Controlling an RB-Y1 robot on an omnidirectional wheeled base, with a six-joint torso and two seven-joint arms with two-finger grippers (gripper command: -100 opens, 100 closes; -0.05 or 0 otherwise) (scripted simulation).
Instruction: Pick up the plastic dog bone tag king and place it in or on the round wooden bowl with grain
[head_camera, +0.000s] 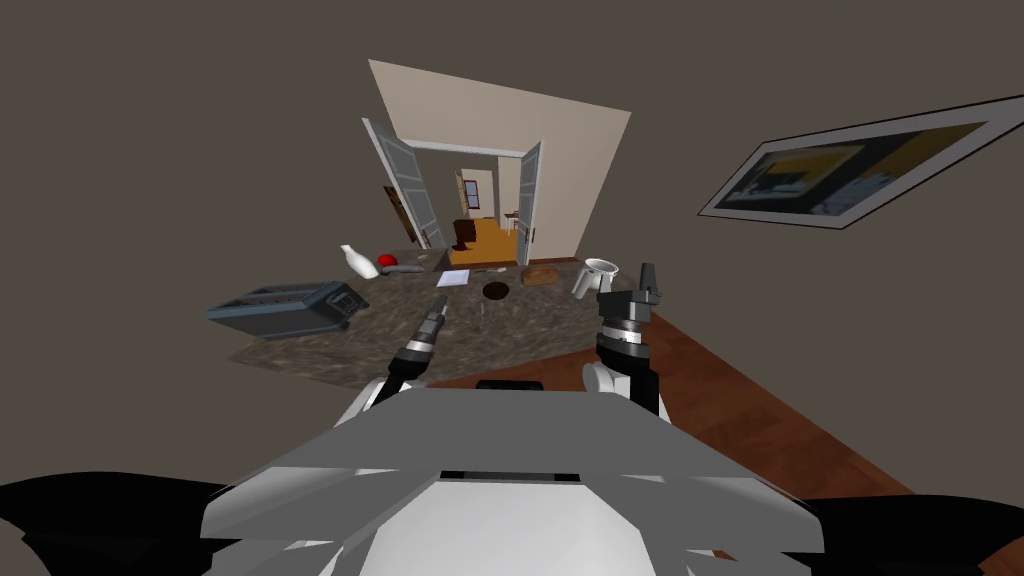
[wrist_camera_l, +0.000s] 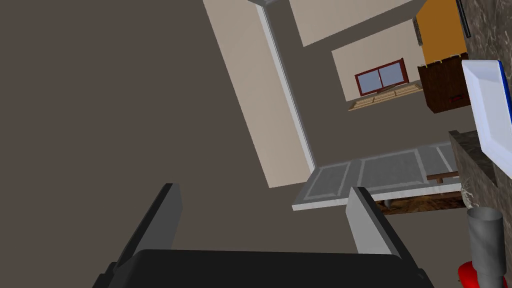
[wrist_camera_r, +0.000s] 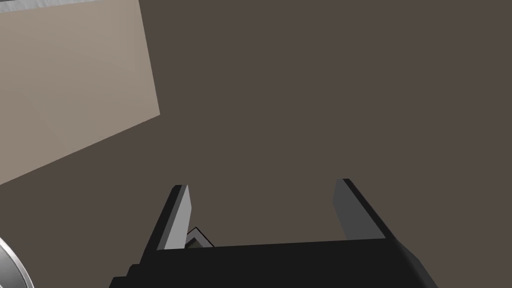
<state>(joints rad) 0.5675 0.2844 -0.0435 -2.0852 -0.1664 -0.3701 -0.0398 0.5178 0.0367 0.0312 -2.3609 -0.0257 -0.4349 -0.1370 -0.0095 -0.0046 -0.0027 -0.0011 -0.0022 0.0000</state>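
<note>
- Left hand (wrist_camera_l: 264, 189): fingers fully apart, nothing between them. In the head view it sits at centre-left, low over the near part of the counter (head_camera: 330, 350).
- Right hand (wrist_camera_r: 261, 184): fingers likewise spread wide and empty. In the head view it stands raised at centre-right, pointing upward.
- Dog bone tag: not positively identified. The likeliest candidate is a thin pale sliver (head_camera: 483, 310) lying flat on the counter at frame centre, between the two hands and just below a round dark bowl (head_camera: 496, 290). It is too small to confirm.
- Bowl: either the round dark bowl or a low brown wooden-looking piece (head_camera: 540, 275) just to its right. I cannot say which is the target.
- Handling, as judged: a plastic tag should be light, stiff, thin and smooth. It is not fragile but likely to skid or flip.
- Grip advice: come straight down and pinch across the narrow waist between the bone's lobes, with the blades close to the counter.
- Surroundings: a toaster (head_camera: 285, 308) at left and a white jug (head_camera: 598, 275) at right, both well apart from the candidate.
</note>
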